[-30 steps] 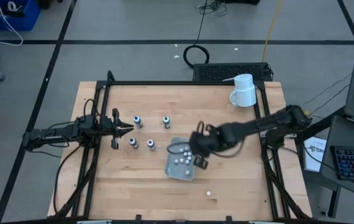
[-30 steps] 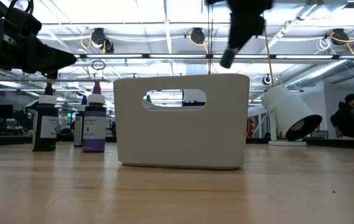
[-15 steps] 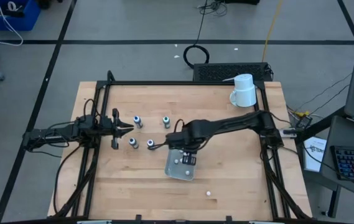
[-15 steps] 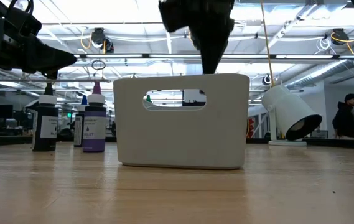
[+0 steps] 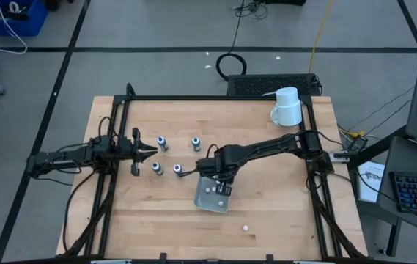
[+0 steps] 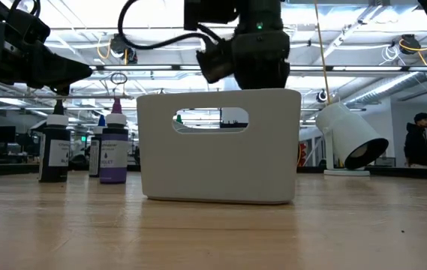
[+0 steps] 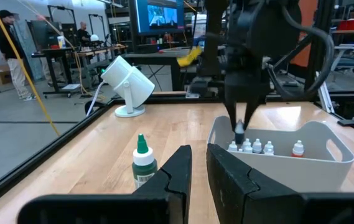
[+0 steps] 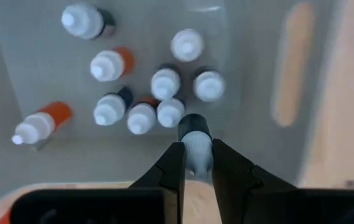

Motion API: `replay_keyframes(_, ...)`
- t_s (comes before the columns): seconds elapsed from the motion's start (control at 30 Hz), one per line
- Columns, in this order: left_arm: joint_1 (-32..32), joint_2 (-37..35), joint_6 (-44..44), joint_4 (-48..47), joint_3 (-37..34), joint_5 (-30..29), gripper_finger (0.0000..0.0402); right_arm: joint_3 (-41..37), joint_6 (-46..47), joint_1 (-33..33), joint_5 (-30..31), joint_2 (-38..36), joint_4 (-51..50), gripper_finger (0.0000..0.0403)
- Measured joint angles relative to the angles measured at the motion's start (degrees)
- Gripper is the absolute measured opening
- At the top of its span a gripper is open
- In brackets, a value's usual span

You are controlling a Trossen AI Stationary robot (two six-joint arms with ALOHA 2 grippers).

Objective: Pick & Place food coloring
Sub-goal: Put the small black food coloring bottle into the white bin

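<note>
Four small food coloring bottles [image 5: 162, 142] [image 5: 196, 143] [image 5: 157, 169] [image 5: 178, 170] stand upright on the wooden table, left of the white bin [image 5: 202, 198]. One of them, green-capped [image 7: 142, 163], shows in the left wrist view. Several white-capped bottles [image 8: 164, 84] stand inside the bin. My right gripper [image 8: 195, 155] reaches down into the bin and is shut on one small bottle. My left gripper [image 5: 149, 152] waits slightly open at the table's left, beside the four bottles. My right gripper pinches a small bottle by its pale cap [image 8: 196, 144] between the two fingers, coming from above and pointing down. The bottle [image 7: 239, 132] hangs upright below the fingers among the other bottles in the bin. The bin wall hides whether its base rests on the floor.
A white lamp stands at the far right corner. One tiny white piece [image 5: 246, 228] lies on the wood near the near edge. A black frame [image 5: 215, 98] borders the table. People stand in the room beyond.
My right gripper has moved from the bin's right side toward the table's left, over the bin, and has come down into it. The four bottles on the table and my left arm have kept still.
</note>
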Motion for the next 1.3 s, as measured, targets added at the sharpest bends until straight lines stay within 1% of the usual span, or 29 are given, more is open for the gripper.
replay_keyframes(0.13,-0.02,0.0,0.02,0.0,0.0,0.0,0.0058,-2.49,-0.2,-0.22,-1.61,-0.02,2.64,0.0045)
replay_keyframes(0.63,-0.01,0.0,0.02,0.0,0.0,0.02,0.0058,-7.03,-0.25,-0.2,-2.46,-0.02,7.9,0.0044)
replay_keyframes(0.93,0.0,0.0,0.02,0.0,-0.02,0.02,0.0058,-7.25,-0.37,-0.2,-3.33,-0.02,8.93,0.0044)
replay_keyframes(1.03,0.0,0.0,0.0,0.0,-0.02,0.0,0.0058,-7.25,-0.18,-0.13,-4.75,-0.02,8.94,0.0044)
replay_keyframes(1.3,-0.01,0.0,0.01,-0.01,0.0,0.01,0.0058,-7.37,0.37,0.32,-4.76,-0.02,9.18,0.0044)
